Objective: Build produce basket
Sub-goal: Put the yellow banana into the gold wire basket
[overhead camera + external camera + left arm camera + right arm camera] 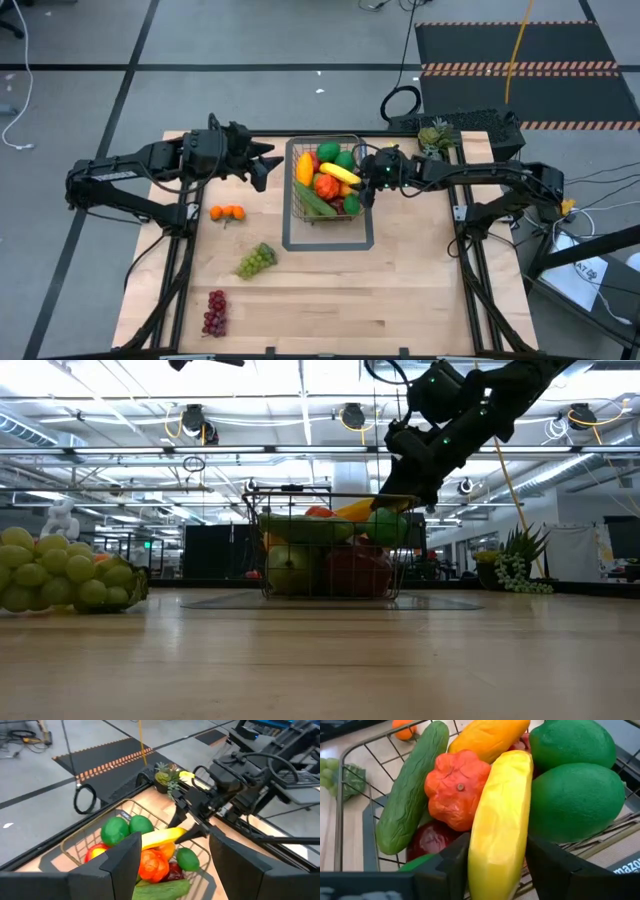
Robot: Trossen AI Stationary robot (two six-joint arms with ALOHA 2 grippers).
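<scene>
Here the right gripper (495,865), its fingers closed around the banana (499,820), hangs over the basket (292,205) by the table's far edge, where letting go now could roll the banana off the heaped produce.

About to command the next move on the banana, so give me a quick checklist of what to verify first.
1. Right gripper straddles the banana: ok.
2. Grip firmly closed on it: cannot tell.
3. Banana over the wire basket, lying on the produce: ok.
4. Left gripper clear of the basket, open and empty: ok.
5. Green grapes, red grapes and small oranges left on the table: ok.
</scene>
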